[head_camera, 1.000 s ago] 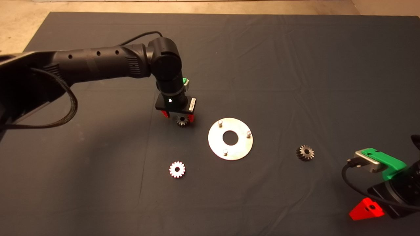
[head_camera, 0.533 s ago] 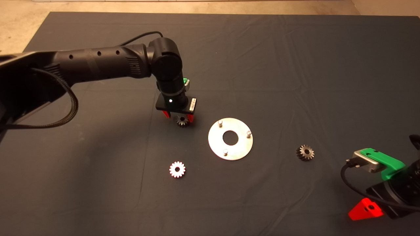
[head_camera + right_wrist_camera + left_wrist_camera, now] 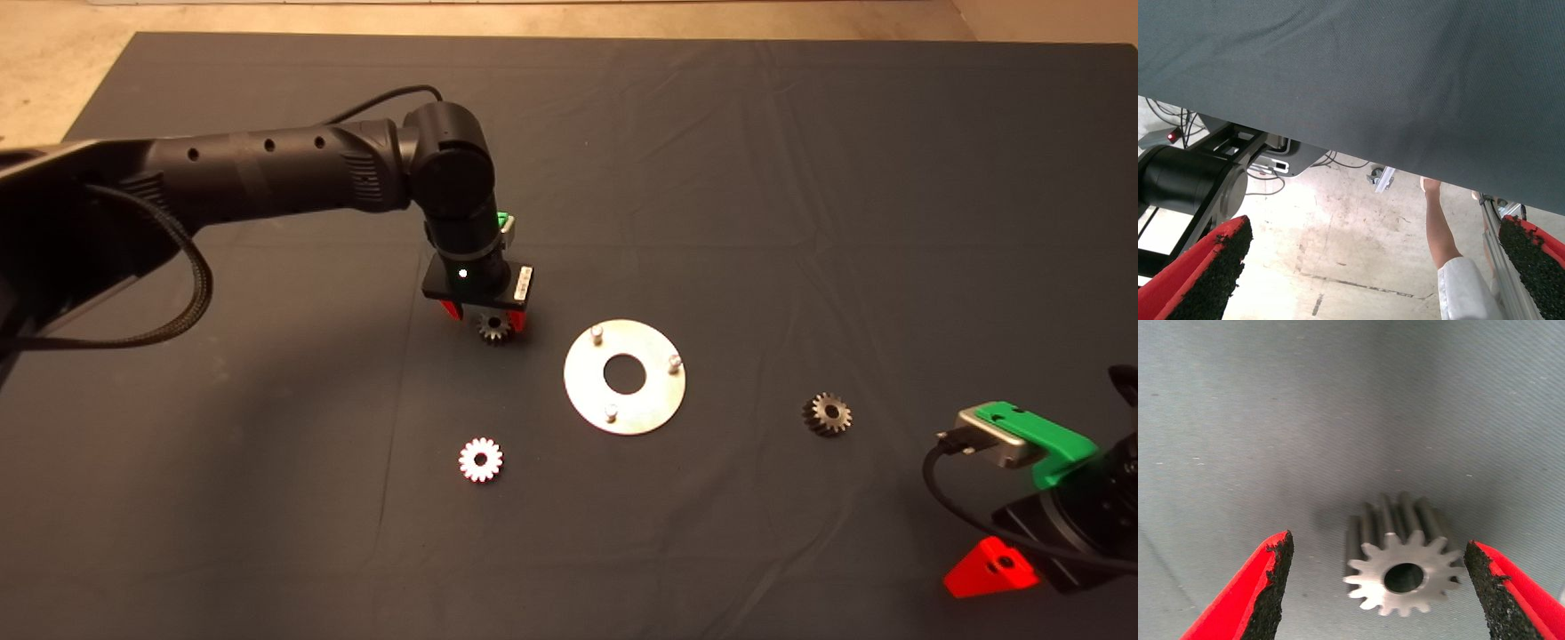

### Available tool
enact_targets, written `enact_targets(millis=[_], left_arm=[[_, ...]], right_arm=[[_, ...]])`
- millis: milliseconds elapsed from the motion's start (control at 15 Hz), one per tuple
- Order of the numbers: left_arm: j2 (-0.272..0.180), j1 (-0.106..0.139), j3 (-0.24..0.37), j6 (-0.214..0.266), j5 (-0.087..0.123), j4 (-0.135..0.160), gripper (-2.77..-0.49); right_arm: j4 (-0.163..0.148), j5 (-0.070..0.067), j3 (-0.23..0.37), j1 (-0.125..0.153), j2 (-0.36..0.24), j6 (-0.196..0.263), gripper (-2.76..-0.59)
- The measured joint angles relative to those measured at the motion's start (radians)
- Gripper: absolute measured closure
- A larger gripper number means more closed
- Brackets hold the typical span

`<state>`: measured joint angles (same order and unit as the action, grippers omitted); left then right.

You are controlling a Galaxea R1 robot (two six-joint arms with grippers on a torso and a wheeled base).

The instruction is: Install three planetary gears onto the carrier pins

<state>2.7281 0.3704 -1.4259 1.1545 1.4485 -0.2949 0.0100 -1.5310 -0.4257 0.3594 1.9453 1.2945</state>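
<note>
My left gripper (image 3: 484,318) is open and low over the mat, straddling one planetary gear (image 3: 492,330) that lies left of the disc. In the left wrist view this gear (image 3: 1401,570) sits between the two red fingers (image 3: 1265,587) with a gap on the left only, close against the right finger. The shiny round disc (image 3: 587,391) lies mid-mat with three bare carrier pins (image 3: 597,332), (image 3: 674,361), (image 3: 610,411). A bright gear (image 3: 481,460) lies below and left of the disc, and a dark gear (image 3: 827,414) to its right. My right gripper (image 3: 991,569) is parked open at the lower right.
The dark mat (image 3: 800,178) ends near the top, with bare floor beyond. The right wrist view looks past the mat's edge to the floor, a black robot base (image 3: 1191,183) and a person's leg (image 3: 1441,233).
</note>
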Motion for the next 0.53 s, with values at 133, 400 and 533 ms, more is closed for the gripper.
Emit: enact_targets(millis=[133,400,533], left_arm=[[0.001,-0.002,-0.008,0.000,-0.001,0.000,-1.80],[0.000,-0.002,-0.008,-0.001,-0.001,0.000,-1.65],[0.001,-0.002,-0.008,0.000,-0.001,0.000,-1.65]], right_arm=[[0.000,0.000,0.000,0.000,0.003,0.000,-2.75],[0.000,0.000,0.000,0.000,0.003,0.000,-2.75],[0.000,0.000,0.000,0.000,0.003,0.000,-2.75]])
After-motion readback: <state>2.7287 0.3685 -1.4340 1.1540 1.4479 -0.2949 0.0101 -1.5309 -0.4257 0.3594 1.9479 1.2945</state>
